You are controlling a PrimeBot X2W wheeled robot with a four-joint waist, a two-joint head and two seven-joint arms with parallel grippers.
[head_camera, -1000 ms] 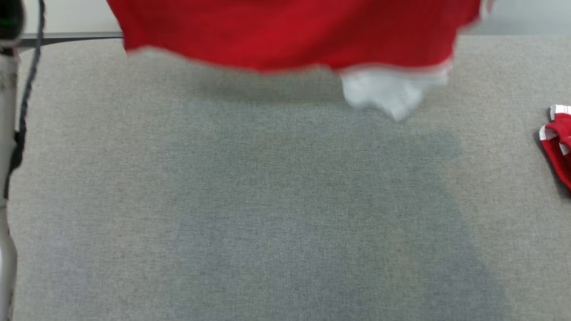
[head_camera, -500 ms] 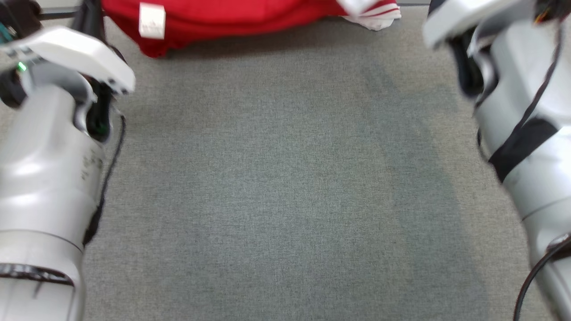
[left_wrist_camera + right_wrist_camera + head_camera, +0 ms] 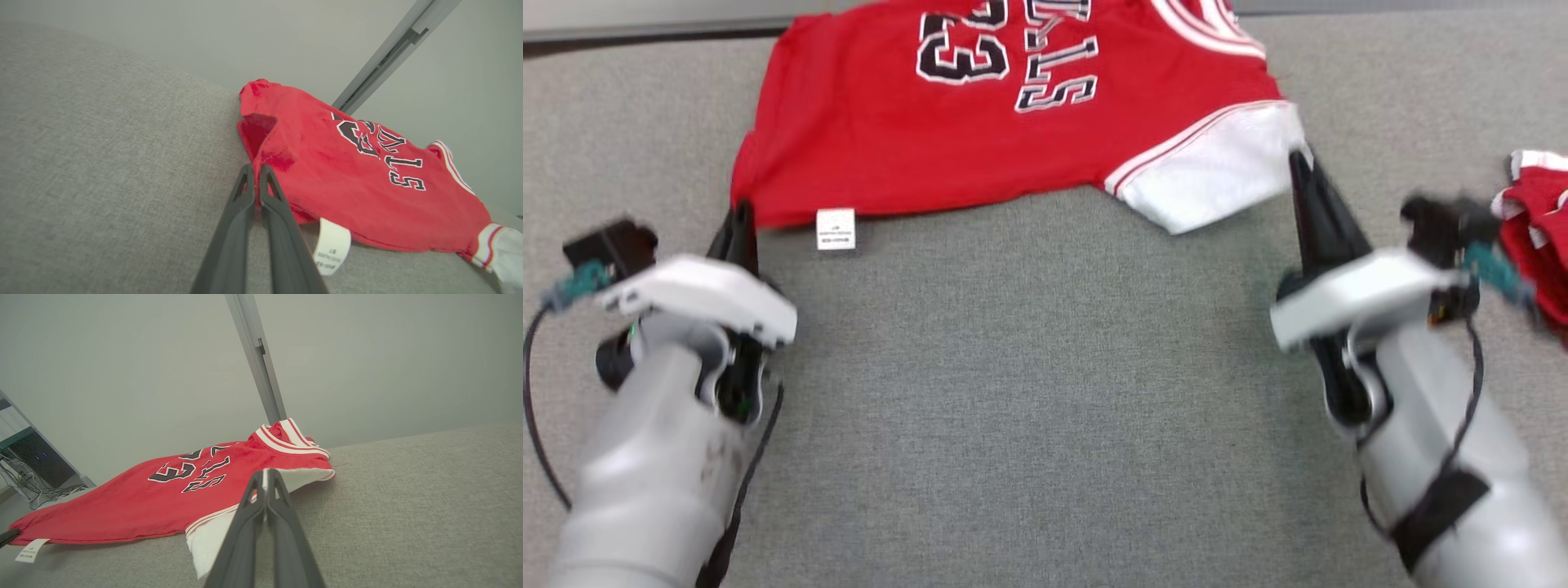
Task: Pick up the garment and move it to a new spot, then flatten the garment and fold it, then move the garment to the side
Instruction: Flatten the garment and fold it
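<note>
1. Left gripper (image 3: 741,214) has its two dark fingers pressed together on the lower-left corner of the jersey (image 3: 980,131). In the left wrist view we see red cloth pinched at the tips.
2. Our right gripper (image 3: 1298,163) is likewise closed, nipping the edge of the white side panel (image 3: 1217,175) at the jersey's lower right. A sliver of white shows between the fingers in the right wrist view.
3. We find the jersey lettering-up in the upper middle of the head view, spread on the grey table (image 3: 1045,392), with its care label (image 3: 835,228) poking out below the hem. A second red garment (image 3: 1539,237) sits at the right edge, well apart.
4. We judge the move to a new spot done and the flattening in hand. The body lies mostly smooth, though the corner by the left fingers looks bunched.
5. Next, we think, both corners want a gentle outward pull and then a release low to the table, so the cloth does not drag back before any fold.
6. Our left forearm (image 3: 645,457) rises from the lower left, and the right forearm (image 3: 1429,425) rises from the lower right, leaning toward the centre. Both pairs of fingers point up the frame, low along the table.
</note>
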